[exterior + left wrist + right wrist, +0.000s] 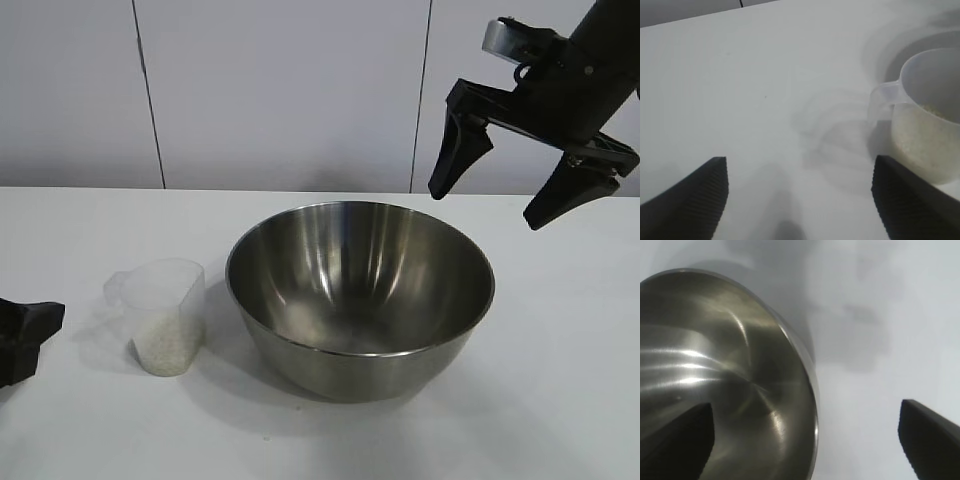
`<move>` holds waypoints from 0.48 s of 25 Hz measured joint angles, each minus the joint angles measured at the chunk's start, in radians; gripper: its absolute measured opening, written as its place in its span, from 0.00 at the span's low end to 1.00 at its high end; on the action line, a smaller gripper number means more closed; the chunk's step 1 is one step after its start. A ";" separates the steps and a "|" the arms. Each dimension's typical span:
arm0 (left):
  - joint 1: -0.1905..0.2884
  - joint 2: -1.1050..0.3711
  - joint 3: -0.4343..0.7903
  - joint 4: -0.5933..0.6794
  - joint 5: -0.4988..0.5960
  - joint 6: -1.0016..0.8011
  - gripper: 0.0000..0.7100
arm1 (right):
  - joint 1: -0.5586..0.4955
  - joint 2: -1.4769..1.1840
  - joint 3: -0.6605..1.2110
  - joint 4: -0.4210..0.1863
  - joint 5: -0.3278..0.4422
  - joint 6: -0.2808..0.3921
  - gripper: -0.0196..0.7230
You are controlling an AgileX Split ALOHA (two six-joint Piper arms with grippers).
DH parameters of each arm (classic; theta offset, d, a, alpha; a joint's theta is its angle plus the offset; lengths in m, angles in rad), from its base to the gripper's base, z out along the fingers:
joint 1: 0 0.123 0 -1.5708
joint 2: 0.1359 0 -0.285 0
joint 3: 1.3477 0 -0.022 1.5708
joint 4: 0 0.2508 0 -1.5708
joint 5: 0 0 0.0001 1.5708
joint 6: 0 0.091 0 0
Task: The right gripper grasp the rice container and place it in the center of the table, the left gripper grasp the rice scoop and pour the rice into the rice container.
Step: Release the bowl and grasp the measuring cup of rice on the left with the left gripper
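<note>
Flanking nothing, wide-spread left hand (797,200) low beside rice scoop (165,315); right hand (525,190), also wide, above rice container (360,295).

Rice scoop (165,315) (rice (165,343) inside) on table (560,400), just left of rice container (360,295)

Glossy steel rice container (360,300), translucent plastic rice scoop (165,315)
</note>
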 joint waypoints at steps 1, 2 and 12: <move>0.000 0.014 -0.006 0.000 0.000 0.013 0.80 | 0.000 0.000 0.000 0.000 0.000 0.000 0.96; 0.000 0.027 -0.015 0.000 -0.001 0.021 0.80 | 0.000 0.000 0.000 0.000 0.000 0.000 0.96; 0.000 0.080 -0.098 0.001 -0.004 0.038 0.80 | 0.000 0.000 0.000 0.000 -0.006 0.000 0.96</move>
